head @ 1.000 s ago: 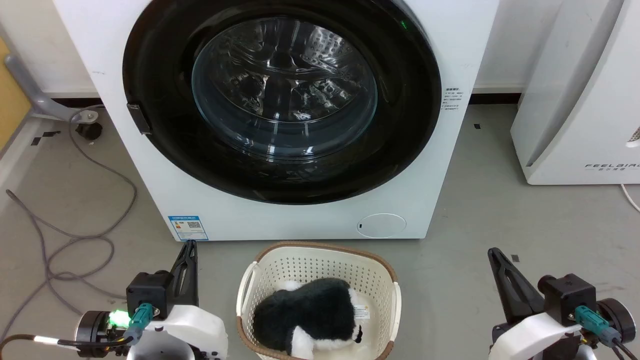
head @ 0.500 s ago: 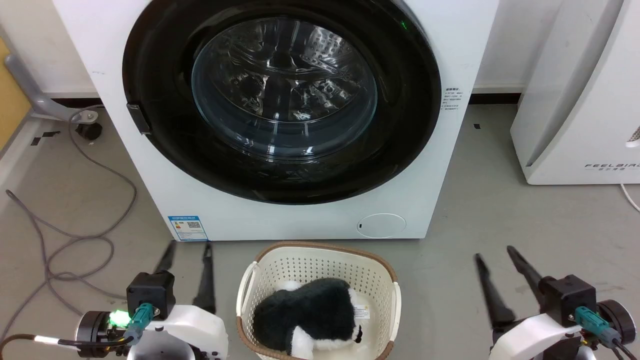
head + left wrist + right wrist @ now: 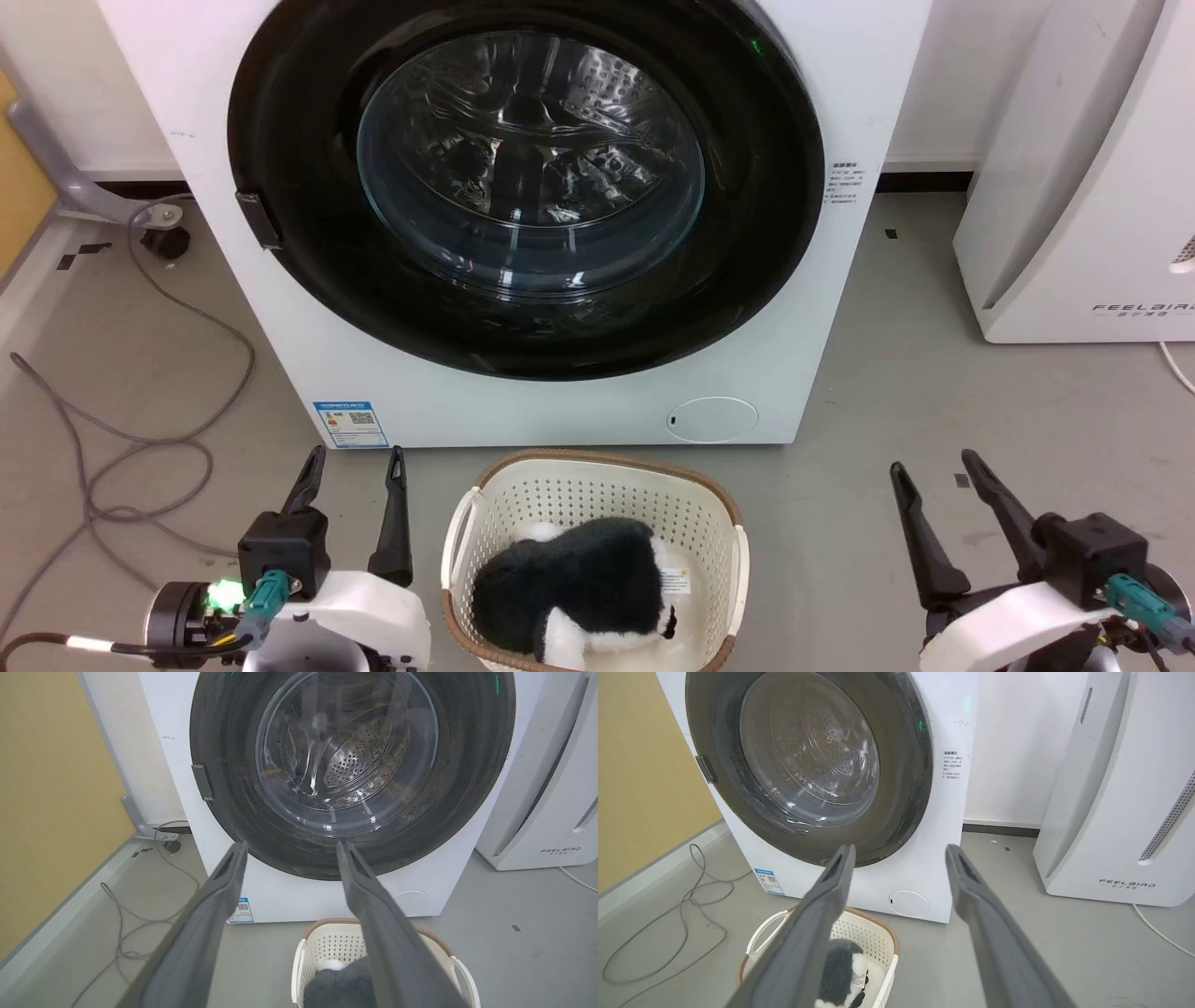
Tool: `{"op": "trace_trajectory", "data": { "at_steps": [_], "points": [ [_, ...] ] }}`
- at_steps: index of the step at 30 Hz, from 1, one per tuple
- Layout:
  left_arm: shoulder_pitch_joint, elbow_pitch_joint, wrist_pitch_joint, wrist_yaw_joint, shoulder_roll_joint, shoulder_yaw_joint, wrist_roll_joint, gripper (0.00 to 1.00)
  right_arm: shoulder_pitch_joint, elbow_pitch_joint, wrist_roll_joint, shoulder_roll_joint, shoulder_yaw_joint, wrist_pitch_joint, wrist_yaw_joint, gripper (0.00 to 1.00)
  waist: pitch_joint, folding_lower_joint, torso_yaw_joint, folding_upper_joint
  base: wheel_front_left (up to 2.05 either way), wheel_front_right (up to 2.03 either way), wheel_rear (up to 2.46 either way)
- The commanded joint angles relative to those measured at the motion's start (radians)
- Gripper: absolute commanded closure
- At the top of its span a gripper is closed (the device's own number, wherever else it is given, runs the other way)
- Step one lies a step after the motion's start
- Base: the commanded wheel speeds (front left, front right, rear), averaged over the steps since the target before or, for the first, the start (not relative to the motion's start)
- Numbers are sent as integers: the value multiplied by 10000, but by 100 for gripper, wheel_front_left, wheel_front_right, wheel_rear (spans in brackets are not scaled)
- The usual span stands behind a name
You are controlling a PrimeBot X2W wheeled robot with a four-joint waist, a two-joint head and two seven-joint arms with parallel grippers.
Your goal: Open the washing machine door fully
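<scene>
The white washing machine [image 3: 840,84] [image 3: 168,728] [image 3: 952,812] stands straight ahead, its round glossy black door [image 3: 299,93] [image 3: 224,742] [image 3: 906,774] lying flat against the front, with a small dark latch tab [image 3: 258,220] on its left rim. My left gripper [image 3: 358,459] [image 3: 289,845] hovers open low at the left, well short of the machine. My right gripper [image 3: 934,462] [image 3: 899,848] is open too, low at the right. Nothing sits between either pair of fingers.
A cream laundry basket [image 3: 719,523] with a black-and-white plush toy [image 3: 569,583] stands on the floor just before the machine, between my arms. Grey cables [image 3: 140,448] lie at the left. A white FEELBIRD appliance [image 3: 1074,187] stands at the right.
Both grippers went from shut to open. The door has not moved.
</scene>
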Motion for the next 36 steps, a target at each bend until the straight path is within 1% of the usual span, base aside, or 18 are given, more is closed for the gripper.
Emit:
{"op": "trace_trajectory", "data": {
  "at_steps": [1, 5, 6, 7, 12, 20, 21, 26, 32, 36],
  "points": [
    [-46, 35, -93, 75, 3, -19, -66, 0, 11, -50, 281, 6, -33, -115, 1, 0, 3, 0, 1, 0, 0, 0, 0],
    [-58, 46, -176, 143, 3, -58, -101, 0, -5, -79, 784, 7, -35, -199, 1, 0, 13, 0, 4, 0, 0, 0, 0],
    [-62, 49, -197, 159, 3, -66, -109, 0, -14, -90, 903, 7, -40, -220, 1, 60, 17, 0, 5, 0, 0, 0, 0],
    [-65, 52, -218, 175, 3, -74, -117, 0, -23, -99, 1047, 8, -49, -241, 1, 100, 20, 0, 6, 0, 0, 0, 0],
    [-80, 65, -323, 252, 3, -106, -151, 0, -84, -105, 2033, 9, -99, -345, 1, 100, 42, 0, 10, 0, 0, 0, 0],
    [-149, 68, -490, 364, 4, -161, -195, 0, -446, 314, 4690, 12, -289, -425, 2, 100, 164, 0, 21, 0, 0, 0, 0],
    [-149, 68, -490, 364, 4, -161, -195, 0, -446, 314, 4690, 12, -289, -425, 2, 100, 164, 0, 21, 0, 0, 0, 0],
    [-254, 51, -594, 405, 4, -192, -200, 0, -979, 905, 6053, -1, -726, -126, 2, 100, 344, 0, 48, 0, 0, 0, 0],
    [-510, -9, -720, 420, 4, -208, -177, 0, -1944, 1675, 7192, -232, -1149, 81, 2, 100, 734, 0, 114, 0, 0, 0, 0],
    [-749, -52, -803, 425, 5, -204, -170, 0, -2744, 2230, 7805, -522, -1279, 140, 2, 100, 1056, 0, 176, 0, 0, 0, 0]
  ]
}}
